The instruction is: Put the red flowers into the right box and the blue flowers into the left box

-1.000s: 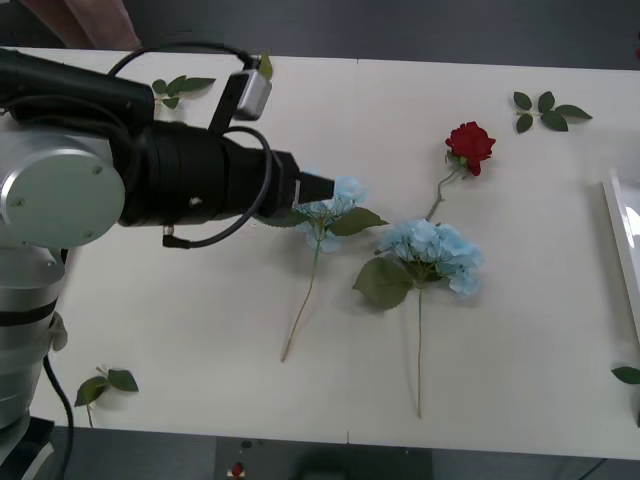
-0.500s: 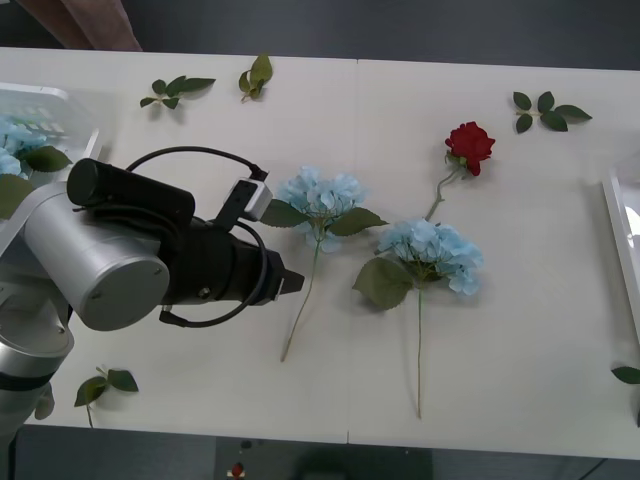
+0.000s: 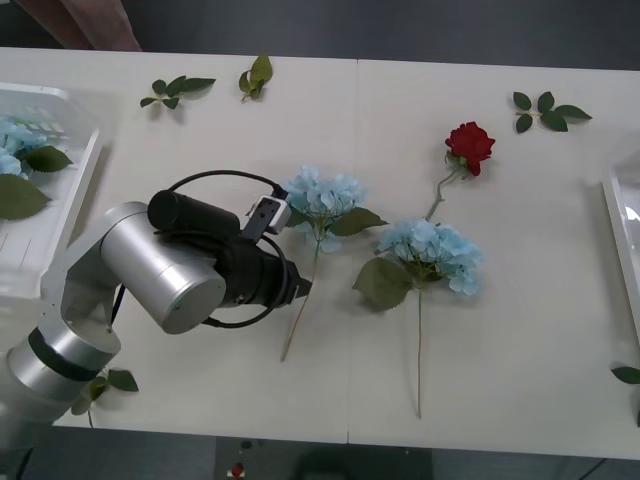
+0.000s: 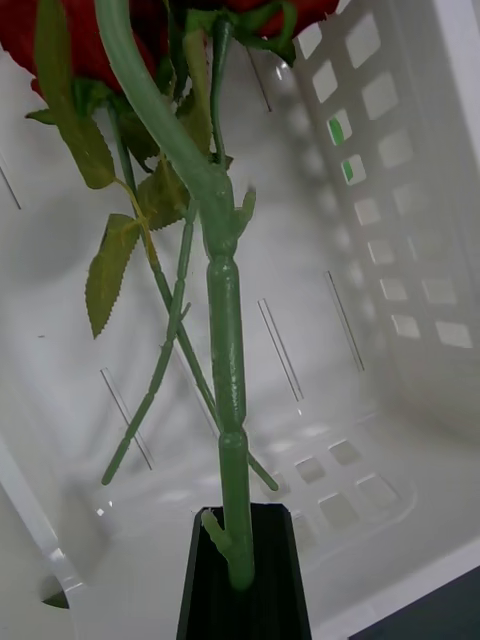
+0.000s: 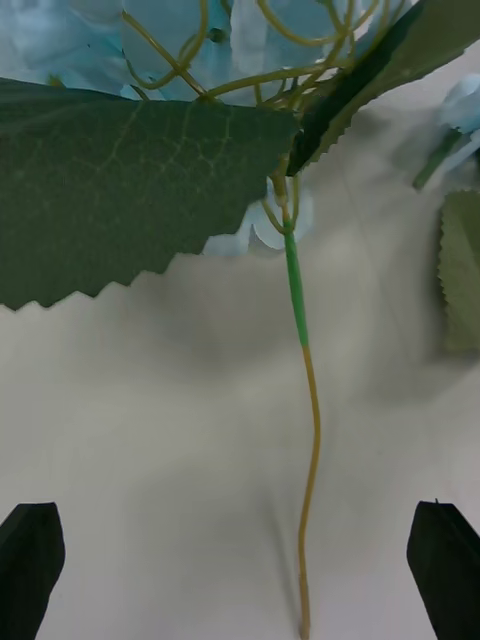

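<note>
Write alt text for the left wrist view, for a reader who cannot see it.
The left gripper is open, its two black fingers at the corners straddling the thin stem of a blue flower lying on the white table. The pale-blue bloom and a big serrated green leaf lie beyond the fingers.
</note>
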Robot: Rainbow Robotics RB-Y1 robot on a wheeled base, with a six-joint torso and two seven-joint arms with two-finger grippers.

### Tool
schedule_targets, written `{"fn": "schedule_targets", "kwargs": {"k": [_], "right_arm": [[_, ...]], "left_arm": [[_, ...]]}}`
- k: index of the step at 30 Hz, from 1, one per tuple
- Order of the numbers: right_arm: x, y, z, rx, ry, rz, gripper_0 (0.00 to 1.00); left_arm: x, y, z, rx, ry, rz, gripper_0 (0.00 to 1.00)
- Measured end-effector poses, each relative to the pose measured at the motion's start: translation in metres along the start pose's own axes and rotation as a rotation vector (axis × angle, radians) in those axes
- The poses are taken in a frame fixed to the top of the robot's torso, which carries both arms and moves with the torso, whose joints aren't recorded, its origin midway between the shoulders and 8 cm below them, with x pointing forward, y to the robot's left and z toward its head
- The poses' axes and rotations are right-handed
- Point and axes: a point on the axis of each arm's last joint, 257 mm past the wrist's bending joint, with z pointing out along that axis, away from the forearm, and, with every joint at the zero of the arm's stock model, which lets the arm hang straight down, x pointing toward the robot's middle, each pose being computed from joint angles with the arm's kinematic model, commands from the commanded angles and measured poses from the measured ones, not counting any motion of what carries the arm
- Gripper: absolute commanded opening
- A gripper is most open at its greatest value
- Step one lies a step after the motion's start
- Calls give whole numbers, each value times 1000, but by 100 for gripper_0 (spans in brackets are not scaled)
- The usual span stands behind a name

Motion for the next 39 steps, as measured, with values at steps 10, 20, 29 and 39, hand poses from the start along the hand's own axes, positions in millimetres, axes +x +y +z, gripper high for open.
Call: {"fn": "schedule_targets", "kwargs": {"k": [10, 20, 29, 39], "right_arm": [[-6, -6, 1, 19, -32, -4, 100], [-5, 1, 0, -3, -30, -3, 100], [4, 49, -8, -45, 49, -115, 100], [-30, 129, -22, -130, 46, -96, 100]], "left_arm": [[-21, -12, 30, -39, -13, -18, 100], [-32, -18, 59, -65, -11, -22, 100], [-40, -23, 74, -107, 8, 17, 100], [-44, -27, 76, -97, -5, 14, 0]]}}
